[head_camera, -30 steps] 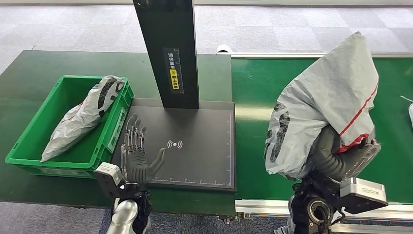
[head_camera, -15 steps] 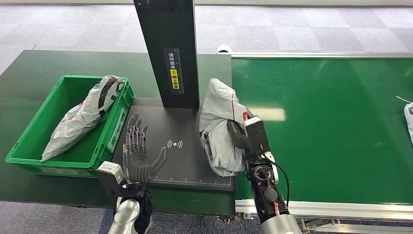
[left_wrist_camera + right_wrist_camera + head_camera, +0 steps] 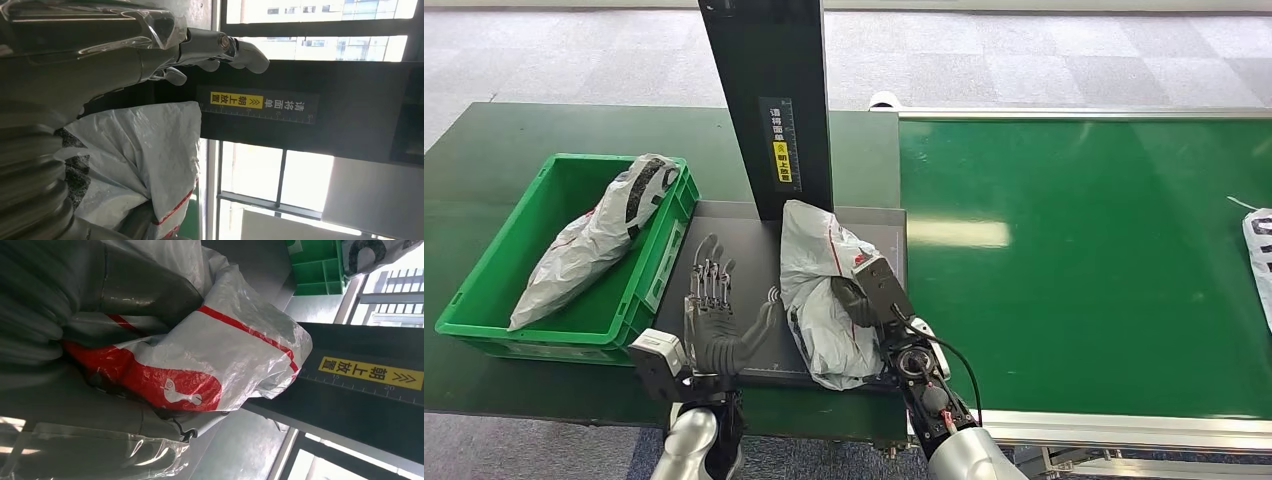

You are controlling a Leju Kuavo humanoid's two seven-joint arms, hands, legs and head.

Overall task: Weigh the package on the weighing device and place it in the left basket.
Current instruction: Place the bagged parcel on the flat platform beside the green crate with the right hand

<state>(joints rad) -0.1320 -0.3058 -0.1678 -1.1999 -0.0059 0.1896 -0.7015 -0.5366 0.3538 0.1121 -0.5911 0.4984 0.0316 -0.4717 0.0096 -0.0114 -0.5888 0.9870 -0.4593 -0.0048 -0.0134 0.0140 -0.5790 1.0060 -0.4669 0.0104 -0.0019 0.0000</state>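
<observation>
Left hand: the left hand [image 3: 714,325] stands at the lower left-centre of the head view, fingers apart and upright, holding nothing, just beside the package; by my reading it waits there to receive it.
Right hand: the right hand [image 3: 869,290], lower centre, is clamped on the package [image 3: 824,285], thumb pressed into the plastic, probably to steady the limp bag on the plate.
Package: a grey plastic mailer with a red stripe, at the centre of the head view over the weighing device [image 3: 744,250]; whether its full weight rests on the black plate I cannot tell.
Pillar: the black pillar [image 3: 769,100] rises at upper centre, directly behind the package.
Left basket: the green basket [image 3: 484,290] at the left of the frame already holds another grey bag [image 3: 589,240]; it sits against the scale, so the transfer looks short.
Conveyor: the green belt [image 3: 1104,260] fills the right side.
Right wrist view: shows the red logo patch on the package [image 3: 200,365] under the thumb.
Left wrist view: shows the spread fingers [image 3: 240,47] apart from the package [image 3: 135,145].
</observation>
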